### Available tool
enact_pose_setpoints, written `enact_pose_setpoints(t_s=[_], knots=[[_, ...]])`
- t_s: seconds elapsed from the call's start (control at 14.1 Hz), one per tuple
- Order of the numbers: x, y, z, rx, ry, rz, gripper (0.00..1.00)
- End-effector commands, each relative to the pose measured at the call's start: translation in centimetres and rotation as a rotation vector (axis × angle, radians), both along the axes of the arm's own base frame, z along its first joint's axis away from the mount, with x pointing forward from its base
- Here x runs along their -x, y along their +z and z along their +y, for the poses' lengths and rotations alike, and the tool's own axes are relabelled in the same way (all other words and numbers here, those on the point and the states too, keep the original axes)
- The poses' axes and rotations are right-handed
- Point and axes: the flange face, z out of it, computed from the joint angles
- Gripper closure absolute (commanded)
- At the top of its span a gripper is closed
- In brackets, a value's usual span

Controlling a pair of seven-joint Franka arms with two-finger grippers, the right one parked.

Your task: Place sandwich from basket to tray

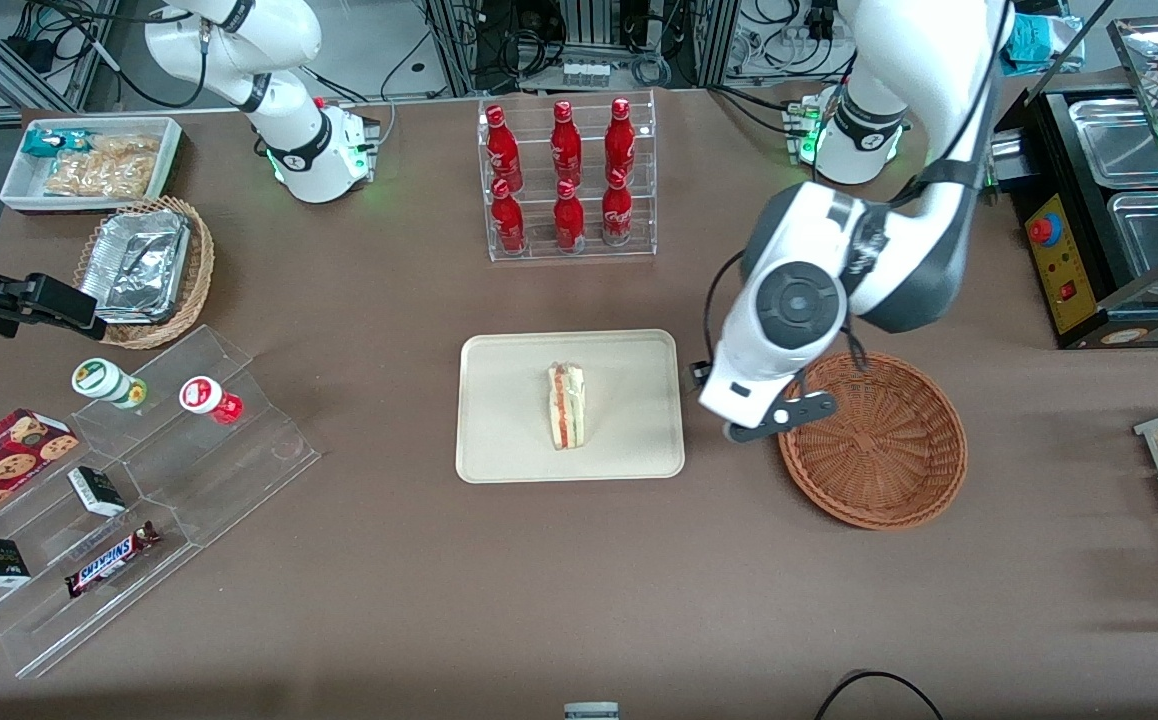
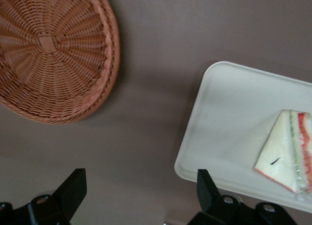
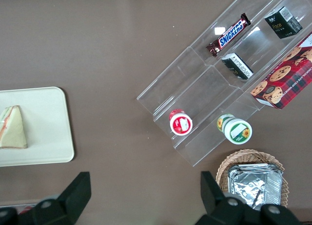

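**Sandwich on the tray, jaws released**

Jaws of the gripper (image 2: 136, 195) stand spread wide and hold nothing, above bare tabletop (image 1: 579, 560) between the tray (image 1: 499, 440) and the basket (image 1: 889, 450). On the tray's middle lies the sandwich (image 1: 567, 405), its long axis running toward and away from the front camera, its striped filling edge facing up.

The sandwich (image 1: 567, 405) is pale white bread with red, orange and green stripes along its edge. The tray (image 1: 509, 420) is plain cream-beige. The basket (image 1: 884, 450) is reddish-brown woven wicker. The hand (image 2: 141, 195) has black fingers over the dull brown surface (image 1: 389, 580).
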Motion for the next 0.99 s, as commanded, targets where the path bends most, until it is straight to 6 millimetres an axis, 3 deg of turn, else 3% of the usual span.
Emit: enact_pose_setpoints(t_s=[0.0,0.14,0.21,0.28,0.64,0.92], knots=[[2.2,1.8,3.7,0.009,-0.041,0.014,0.0],[3.0,2.6,6.1,-0.029,-0.059,0.001,0.0],[3.1,3.5,9.7,-0.019,-0.051,0.0,0.0],[3.1,4.4,11.3,-0.001,-0.096,0.009,0.0],[4.2,9.0,16.6,0.052,-0.195,0.044,0.0],[4.0,12.8,22.3,0.101,-0.297,0.036,0.0]])
